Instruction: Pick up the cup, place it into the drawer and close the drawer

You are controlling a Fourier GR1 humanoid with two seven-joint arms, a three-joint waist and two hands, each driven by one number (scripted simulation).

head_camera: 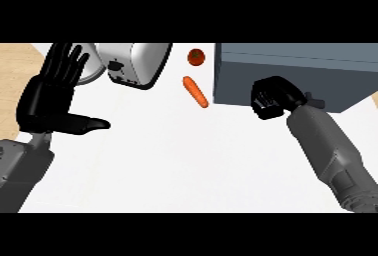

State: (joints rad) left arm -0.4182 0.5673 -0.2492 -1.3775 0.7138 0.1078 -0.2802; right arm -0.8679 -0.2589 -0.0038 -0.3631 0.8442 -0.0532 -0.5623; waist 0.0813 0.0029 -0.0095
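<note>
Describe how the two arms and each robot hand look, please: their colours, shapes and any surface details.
Both forearms are grey, thick and roughly cylindrical. The right forearm has ridged rings toward its lower end; the left forearm shows a smooth, boxier casing. The left robot hand and the right robot hand are glossy black, with segmented fingers and a thumb. No cables, markings or sleeves show.

The surface (184, 160) looks smooth, matt white, with pale wood grain at its far left edge. Just beyond the left robot hand (50, 97), which is matt black like plastic, a toaster (140, 62) shows glossy silvery metal. The grey box (295, 67) touching the right robot hand (275, 97) looks flat and matt.
</note>
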